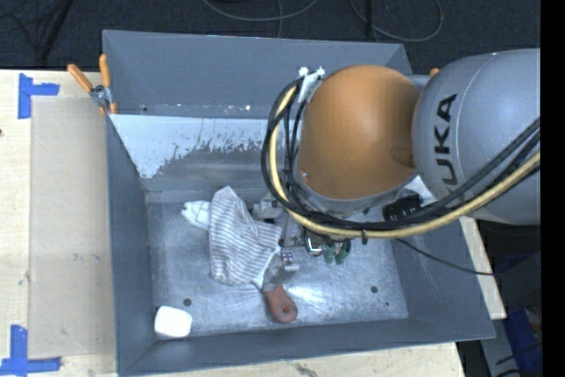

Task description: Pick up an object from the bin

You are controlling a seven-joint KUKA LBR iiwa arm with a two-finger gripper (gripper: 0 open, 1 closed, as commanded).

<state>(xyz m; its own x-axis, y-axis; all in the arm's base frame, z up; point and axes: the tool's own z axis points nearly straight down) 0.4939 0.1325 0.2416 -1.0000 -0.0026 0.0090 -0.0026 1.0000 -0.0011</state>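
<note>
Lying on the floor of the bin just left of and below centre frame, the crumpled grey-and-white striped cloth [233, 239] is the largest loose item. Its right edge sits directly against the gripper [284, 265], which is low over the floor at that point. Whether the gripper is released or clenched cannot be told, since the wrist above hides most of it; nothing can be confirmed as grasped.

Just below the gripper, toward the bottom centre of the frame, lies a small reddish-brown rounded lump [281, 304]. It is close beside the cloth's lower right corner; contact with the gripper cannot be judged.

At the cloth's upper left end lies a small white crumpled scrap [195, 212], touching or overlapping the cloth. A white rounded block [173, 321] rests alone in the bin's lower left corner, well apart from the gripper.

The grey metal bin [221, 71] has sloping walls. The rounded orange wrist cover [357, 132], ringed by looped yellow and black cables [281, 183], occupies the centre right, and the grey arm [485, 137] enters from the right of the frame.
</note>
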